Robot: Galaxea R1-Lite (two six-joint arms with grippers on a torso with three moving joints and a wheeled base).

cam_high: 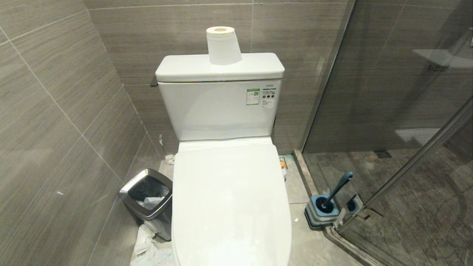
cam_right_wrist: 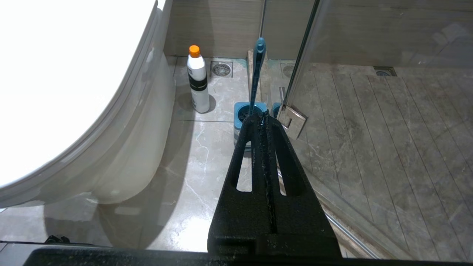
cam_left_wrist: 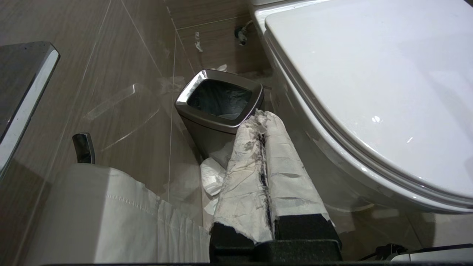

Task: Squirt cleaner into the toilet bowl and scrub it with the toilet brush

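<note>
The toilet bowl (cam_high: 229, 207) stands in the middle with its white lid down, so the inside is hidden. The toilet brush (cam_high: 338, 190) leans in its blue-grey holder (cam_high: 321, 214) on the floor to the right, by the glass door. The cleaner bottle (cam_right_wrist: 197, 79), white with an orange cap, stands upright beside the bowl's base. Neither arm shows in the head view. My left gripper (cam_left_wrist: 261, 117), its fingers wrapped in white paper, is shut and empty, low beside the bowl (cam_left_wrist: 332, 166). My right gripper (cam_right_wrist: 263, 117) is shut and empty, short of the brush handle (cam_right_wrist: 257, 70).
A steel-rimmed black bin (cam_high: 147, 201) stands left of the toilet with crumpled paper (cam_high: 147, 244) on the floor around it. A paper roll (cam_high: 223, 45) sits on the tank (cam_high: 221, 107). The glass shower door (cam_high: 399, 111) and its hinge (cam_right_wrist: 292, 120) close off the right side.
</note>
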